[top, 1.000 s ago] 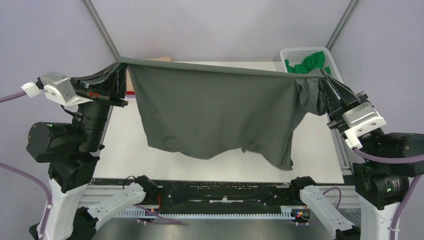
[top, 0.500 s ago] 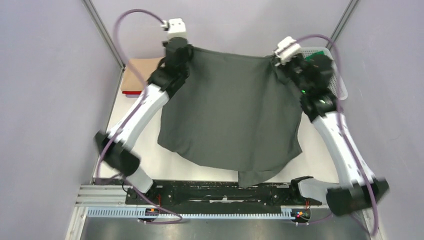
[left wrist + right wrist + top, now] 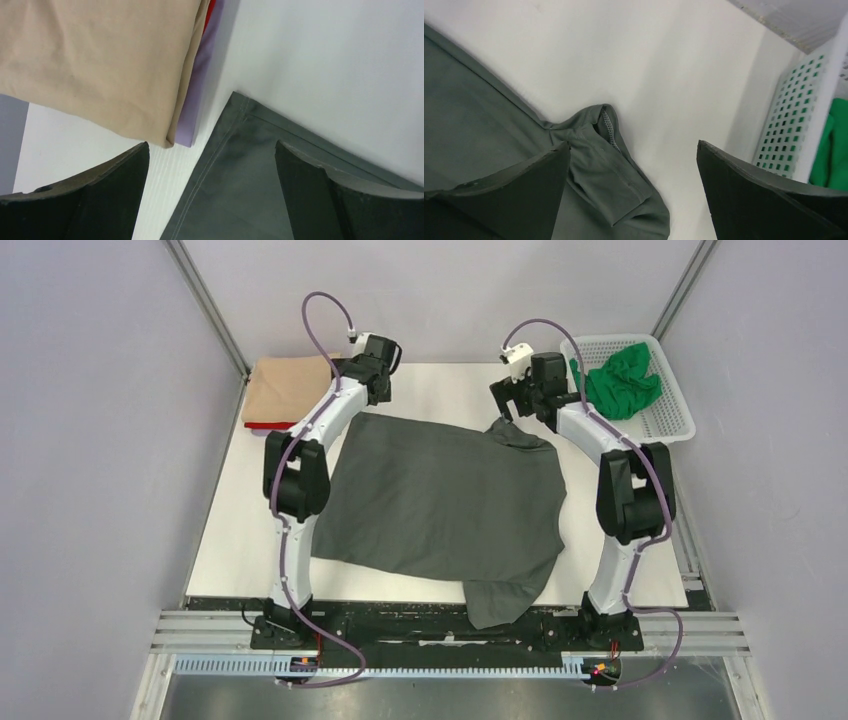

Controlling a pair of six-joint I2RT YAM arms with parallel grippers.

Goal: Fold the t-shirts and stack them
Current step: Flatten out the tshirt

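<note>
A dark grey t-shirt [image 3: 440, 500] lies spread on the white table, one part drooping over the near edge. My left gripper [image 3: 366, 400] hovers open above its far-left hem corner [image 3: 240, 190], holding nothing. My right gripper [image 3: 508, 408] is open over the bunched far-right corner [image 3: 609, 170], also holding nothing. A folded tan t-shirt [image 3: 290, 388] tops a stack at the far left, with a lilac tee [image 3: 200, 90] and a red tee [image 3: 211, 10] showing under it. A bright green t-shirt [image 3: 622, 380] sits crumpled in the basket.
The white mesh basket [image 3: 668, 426] stands at the far right corner, close to my right gripper; its wall [image 3: 794, 110] shows in the right wrist view. The folded stack sits just left of my left gripper. Grey walls enclose the table.
Both arms swung the hanging grey t-shirt out over the table and laid it flat. Both grippers have opened and let go of its far corners.
</note>
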